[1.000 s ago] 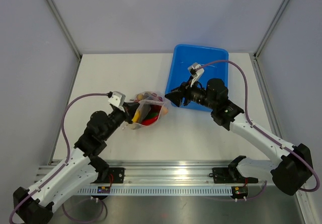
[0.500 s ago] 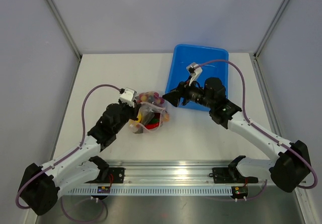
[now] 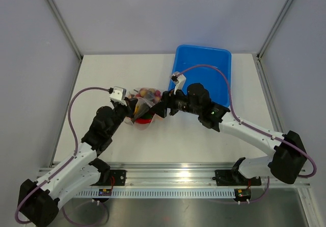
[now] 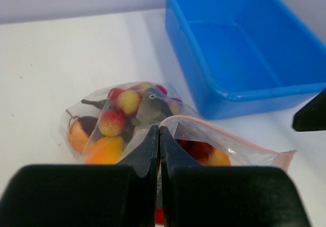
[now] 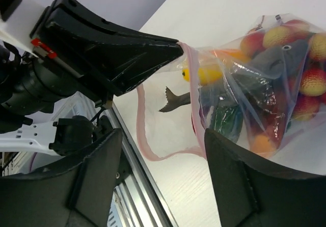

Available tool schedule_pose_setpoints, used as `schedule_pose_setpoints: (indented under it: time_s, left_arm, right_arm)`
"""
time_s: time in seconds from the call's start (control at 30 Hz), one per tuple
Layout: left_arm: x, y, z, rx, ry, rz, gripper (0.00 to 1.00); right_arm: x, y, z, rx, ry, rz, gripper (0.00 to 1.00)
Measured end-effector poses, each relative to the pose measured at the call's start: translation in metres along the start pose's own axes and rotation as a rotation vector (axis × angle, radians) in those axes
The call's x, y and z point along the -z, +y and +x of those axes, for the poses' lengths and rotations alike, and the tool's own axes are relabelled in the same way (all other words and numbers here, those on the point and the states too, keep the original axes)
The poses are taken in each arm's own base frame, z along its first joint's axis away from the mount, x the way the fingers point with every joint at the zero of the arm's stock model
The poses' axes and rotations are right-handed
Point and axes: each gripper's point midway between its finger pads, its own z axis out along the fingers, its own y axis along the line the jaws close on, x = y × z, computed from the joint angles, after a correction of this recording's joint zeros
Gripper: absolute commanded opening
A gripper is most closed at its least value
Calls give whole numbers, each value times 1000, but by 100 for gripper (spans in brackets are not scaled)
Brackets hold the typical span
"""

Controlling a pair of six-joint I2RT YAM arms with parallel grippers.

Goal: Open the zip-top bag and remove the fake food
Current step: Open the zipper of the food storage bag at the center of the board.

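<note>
None of the fake food [image 4: 125,102] is out yet: the red and yellow fruits, a grey piece and some orange pieces all sit inside the zip-top bag [image 3: 146,106]. The bag lies on the white table [image 3: 102,74] near the blue tub [image 3: 204,71], on the tub's side that faces the left arm, and it does not touch the tub. Its pink zipper strip [image 5: 143,120] makes an open loop in the right wrist view, so I judge the mouth is already parted, at least partly. The left gripper [image 4: 159,131] is closed tight and pinches one lip of the bag. The right gripper [image 5: 163,135] stands with its jaws wide apart at the other lip, on the tub's side of the bag, and it holds nothing. What is left, I think, is to catch this second lip, pull the mouth wider, then take every piece out.
</note>
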Motion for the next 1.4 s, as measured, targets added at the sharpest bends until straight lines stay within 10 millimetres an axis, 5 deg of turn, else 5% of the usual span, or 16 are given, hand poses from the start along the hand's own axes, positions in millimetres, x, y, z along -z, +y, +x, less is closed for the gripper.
schedule_pose_setpoints:
  time_s: [0.23,0.73,1.13,1.4]
  left_arm:
    - [16,-11,-24,35,-100,53,0]
    - [27,-15,-24,43,-126,79,0]
    - [31,-15,-29,45,-144,81,0]
    - [33,-12,-29,47,-142,67,0]
  right_arm:
    - [-11,7,-1,91,10,19,72]
    - [-36,-18,-4,389,42,96,60]
    - [-52,-16,-4,538,73,79,58]
    - [-74,-14,0,588,120,88,40]
